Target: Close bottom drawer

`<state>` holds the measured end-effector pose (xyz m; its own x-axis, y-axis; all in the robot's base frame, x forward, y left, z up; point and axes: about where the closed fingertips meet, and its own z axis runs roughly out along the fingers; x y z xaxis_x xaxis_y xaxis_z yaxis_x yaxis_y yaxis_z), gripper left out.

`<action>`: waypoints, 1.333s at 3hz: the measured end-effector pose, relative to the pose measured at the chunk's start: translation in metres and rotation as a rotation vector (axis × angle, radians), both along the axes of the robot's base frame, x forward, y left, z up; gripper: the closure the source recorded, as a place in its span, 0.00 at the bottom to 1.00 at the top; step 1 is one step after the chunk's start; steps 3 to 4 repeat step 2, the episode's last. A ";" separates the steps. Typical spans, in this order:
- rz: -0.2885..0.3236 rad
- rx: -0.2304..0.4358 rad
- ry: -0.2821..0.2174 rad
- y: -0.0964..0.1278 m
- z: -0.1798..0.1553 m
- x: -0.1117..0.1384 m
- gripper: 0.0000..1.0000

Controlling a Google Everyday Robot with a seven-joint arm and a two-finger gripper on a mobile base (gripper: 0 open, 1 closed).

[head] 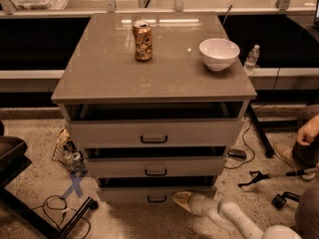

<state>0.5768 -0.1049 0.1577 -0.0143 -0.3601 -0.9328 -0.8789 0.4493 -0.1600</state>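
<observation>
The bottom drawer is the lowest of three grey-beige fronts of the cabinet, with a small black bar handle. It stands out only slightly, with a narrow dark gap above its front. My gripper is at the end of the white arm that comes in from the lower right. Its tan tip rests against the right part of the bottom drawer's front, just right of the handle.
The top drawer and middle drawer stand partly out. A can and a white bowl sit on the cabinet top. A water bottle, cables, a tool on the floor and a person's leg lie to the right.
</observation>
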 end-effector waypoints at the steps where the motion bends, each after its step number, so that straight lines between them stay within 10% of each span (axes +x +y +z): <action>1: -0.006 0.013 -0.025 -0.003 0.001 0.027 1.00; 4: -0.006 0.013 -0.025 -0.003 0.001 0.027 1.00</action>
